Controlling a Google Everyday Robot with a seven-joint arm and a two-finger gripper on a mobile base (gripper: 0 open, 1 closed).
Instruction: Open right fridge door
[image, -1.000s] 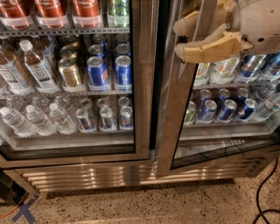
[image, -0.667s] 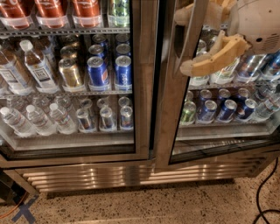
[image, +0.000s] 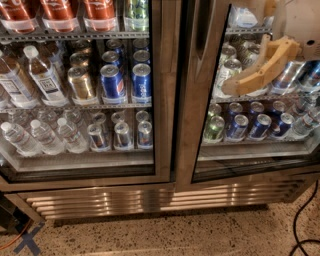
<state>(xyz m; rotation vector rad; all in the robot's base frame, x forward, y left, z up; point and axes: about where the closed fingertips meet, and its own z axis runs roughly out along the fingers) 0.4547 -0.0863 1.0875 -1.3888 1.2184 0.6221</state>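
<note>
Camera view: the right fridge door (image: 200, 100) fills the frame from 12 to 4 o'clock. It looks slightly ajar, its steel free edge leaning out beside the left door (image: 162, 100). The gripper (image: 250, 75) sits at about 2 o'clock, over the glass with canned drinks (image: 250, 125) behind it. The claw is fully open, and it grips nothing. The door's free edge lies at the claw's 9 o'clock, close by, running roughly 12 to 6, so I judge the coming swing turns on the hinge at the door's right side.
</note>
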